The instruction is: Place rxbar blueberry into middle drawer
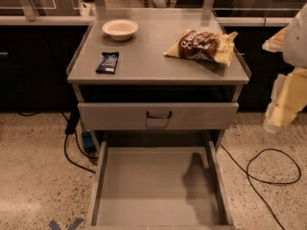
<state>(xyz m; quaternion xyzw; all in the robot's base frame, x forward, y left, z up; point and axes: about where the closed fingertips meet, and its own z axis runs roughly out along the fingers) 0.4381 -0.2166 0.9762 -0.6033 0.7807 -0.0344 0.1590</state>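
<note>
A grey cabinet (158,73) with a smooth, matte, rectangular top stands on a speckled terrazzo floor (33,176). The rxbar blueberry (107,62) lies flat on that top at about 8 o'clock, near the front-left edge: a small, slim rectangle in a dark navy wrapper with pale print, its long side running front to back. It touches nothing else. At 11 o'clock sits a shallow round bowl (120,28), cream-coloured and smooth. At 2 o'clock lies a crinkled chip bag (204,46), brown and yellow, puffy and glossy, well apart from the bar.

Below the top, past a dark recess, a closed drawer (158,116) shows a flat grey front with a thin dark loop handle. Under it an open drawer (156,186) is pulled out toward 6 o'clock, a plain box with thin metal walls and a soft shadow on its floor. Which one is the middle drawer cannot be told.

The gripper (280,110) hangs at 3 o'clock of the cabinet, off its right side, pale yellow and blocky, well away from the bar; it is spread fully open. A black cable (276,169) loops on the floor at 4 o'clock
</note>
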